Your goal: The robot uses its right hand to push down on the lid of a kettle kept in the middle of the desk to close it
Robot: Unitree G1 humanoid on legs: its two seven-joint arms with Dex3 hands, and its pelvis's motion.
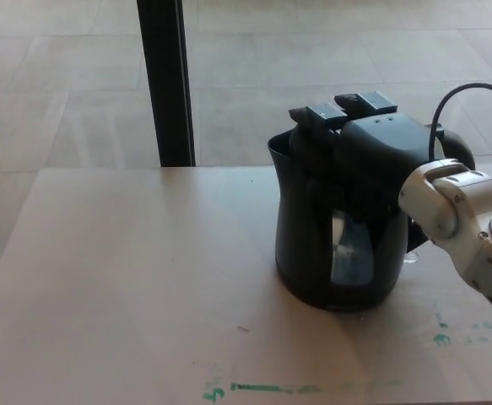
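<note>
soft, even daylight, slightly dim and grainy, with a pale reflection on the black kettle (338,245) and only a faint shadow on the desk (144,278).

Black kettle (334,253) stood upright mid-desk, water window facing me; its lid lay hidden under my palm.
</note>
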